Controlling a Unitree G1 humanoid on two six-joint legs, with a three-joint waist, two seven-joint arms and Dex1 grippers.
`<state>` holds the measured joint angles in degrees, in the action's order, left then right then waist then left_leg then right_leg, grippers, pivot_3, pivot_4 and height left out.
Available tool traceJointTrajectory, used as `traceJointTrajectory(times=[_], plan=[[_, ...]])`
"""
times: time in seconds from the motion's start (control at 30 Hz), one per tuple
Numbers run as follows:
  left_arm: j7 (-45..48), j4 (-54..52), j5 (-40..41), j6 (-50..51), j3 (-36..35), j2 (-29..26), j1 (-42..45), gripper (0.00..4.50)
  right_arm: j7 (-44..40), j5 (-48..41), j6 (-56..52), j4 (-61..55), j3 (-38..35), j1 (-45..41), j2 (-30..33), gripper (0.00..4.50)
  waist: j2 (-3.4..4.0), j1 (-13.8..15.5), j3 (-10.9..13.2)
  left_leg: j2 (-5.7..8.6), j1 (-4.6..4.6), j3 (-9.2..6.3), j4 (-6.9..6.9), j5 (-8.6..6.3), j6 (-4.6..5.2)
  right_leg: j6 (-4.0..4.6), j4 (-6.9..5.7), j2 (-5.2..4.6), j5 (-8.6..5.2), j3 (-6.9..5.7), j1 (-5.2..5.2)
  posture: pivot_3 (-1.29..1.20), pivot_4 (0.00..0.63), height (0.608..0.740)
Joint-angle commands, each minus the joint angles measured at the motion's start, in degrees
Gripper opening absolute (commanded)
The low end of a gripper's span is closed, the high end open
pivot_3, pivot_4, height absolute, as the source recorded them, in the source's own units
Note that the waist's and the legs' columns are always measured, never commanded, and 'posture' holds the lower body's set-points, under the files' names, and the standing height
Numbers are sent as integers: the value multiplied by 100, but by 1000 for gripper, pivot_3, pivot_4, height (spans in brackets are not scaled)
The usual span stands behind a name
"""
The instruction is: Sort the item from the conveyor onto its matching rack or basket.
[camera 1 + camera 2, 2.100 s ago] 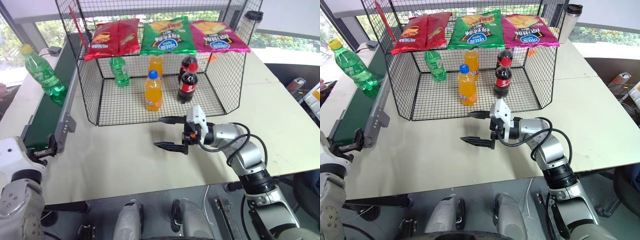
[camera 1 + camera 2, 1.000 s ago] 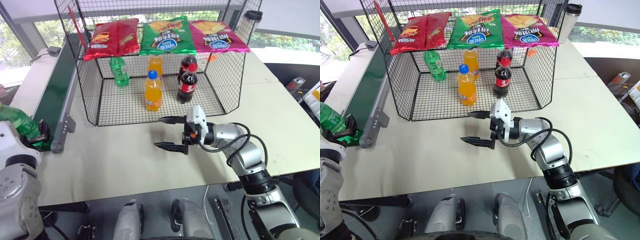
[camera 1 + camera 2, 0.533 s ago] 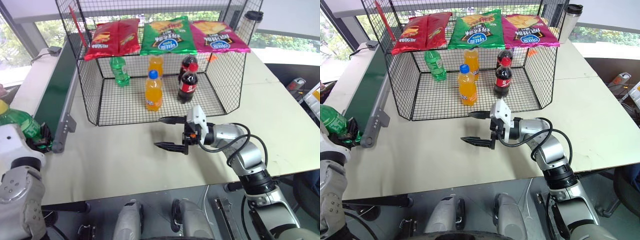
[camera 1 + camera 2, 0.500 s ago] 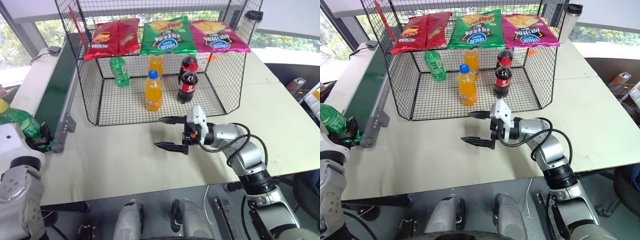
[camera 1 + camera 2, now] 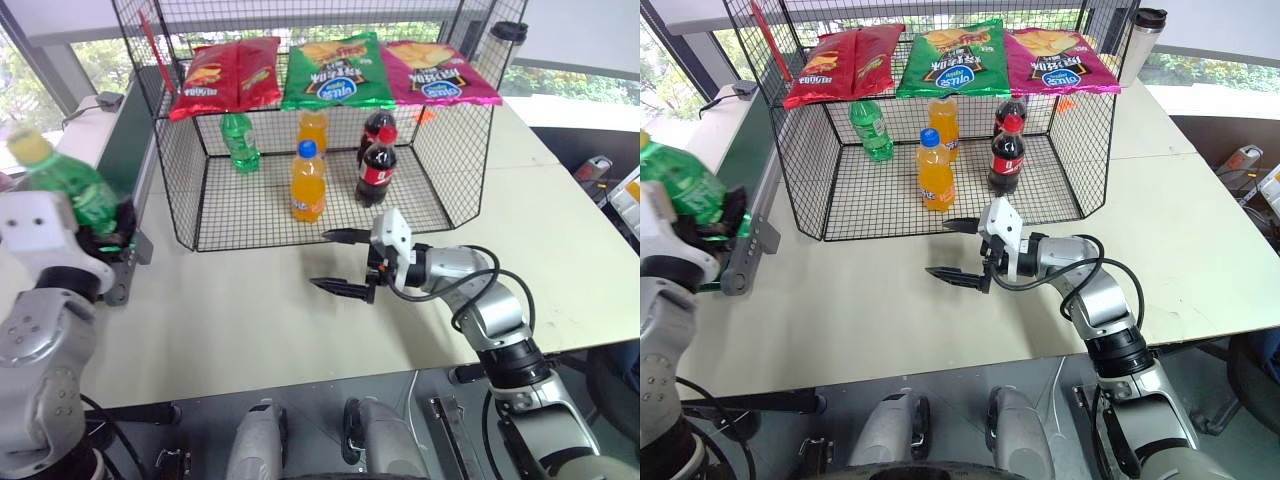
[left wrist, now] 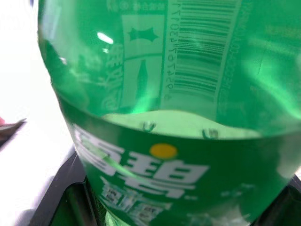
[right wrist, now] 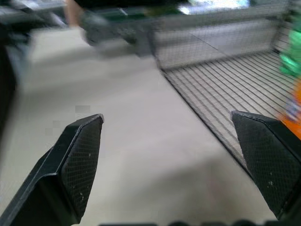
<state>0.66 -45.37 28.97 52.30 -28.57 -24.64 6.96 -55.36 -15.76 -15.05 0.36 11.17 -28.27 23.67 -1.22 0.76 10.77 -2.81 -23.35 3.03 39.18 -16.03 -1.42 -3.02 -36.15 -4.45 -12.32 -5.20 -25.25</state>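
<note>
The left tool (image 5: pixel 112 238) is clenched around the lower body of the green soda bottle (image 5: pixel 75 188), the one with the yellow cap, and holds it tilted in the air over the near end of the conveyor (image 5: pixel 128 160), just outside the left wall of the black wire cage (image 5: pixel 180 215). So the pick looks done and the carry to the cage is the step in hand. The right tool (image 5: pixel 345 262) hangs with its two fingers spread wide and nothing between them, just above the tabletop (image 5: pixel 250 320) in front of the cage's open side. Inside stand a green-capped green bottle (image 5: pixel 238 141), two orange sodas (image 5: pixel 306 182) and two colas (image 5: pixel 376 166). Next, I'd guess, the bottle must swing round the cage's front corner and go in upright beside its green match, without knocking the orange one.
</note>
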Motion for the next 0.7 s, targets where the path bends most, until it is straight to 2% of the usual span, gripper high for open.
traceJointTrajectory(times=[0.03, 0.17, 0.37, 0.57, 0.7], plan=[[2, -109, -167, -291, 420, -25, 289, 2763, 226, 217, 179, 90, -23, -116, -48, 4500, 0, -4, 0, 0, 0, -1, 0, 0, 0, 0, 0, 0, 0, 0, -1, 0, 150, 740], [-11, 127, -302, -464, 973, 229, 501, 2763, 321, 401, 346, 274, 8, -105, -71, 4500, 0, -16, 0, -1, 0, 0, -2, 0, 0, -2, -1, 2, 1, 0, -2, 0, 150, 740], [-196, 1171, -1060, -995, 2033, 695, 948, 2763, 412, 456, 289, 321, -24, -142, -116, 4500, 0, 2, 0, 0, 0, 0, 0, 0, 1, -2, -1, 3, 1, 0, 0, 0, 150, 740], [-290, 2436, -1670, -1670, 2497, 1095, 1579, 2763, 467, 432, 194, 265, -85, -172, -130, 4500, 0, -2, 0, 0, -2, 1, -2, 0, 1, -3, -1, 4, 1, 0, -3, 0, 150, 740], [-313, 3363, -1965, -2107, 2563, 1272, 2025, 2763, 470, 414, 136, 219, -89, -160, -120, 4500, 0, -5, 0, 0, -2, 2, -2, 0, 1, -4, 0, 4, 2, -1, -2, 0, 150, 740]])
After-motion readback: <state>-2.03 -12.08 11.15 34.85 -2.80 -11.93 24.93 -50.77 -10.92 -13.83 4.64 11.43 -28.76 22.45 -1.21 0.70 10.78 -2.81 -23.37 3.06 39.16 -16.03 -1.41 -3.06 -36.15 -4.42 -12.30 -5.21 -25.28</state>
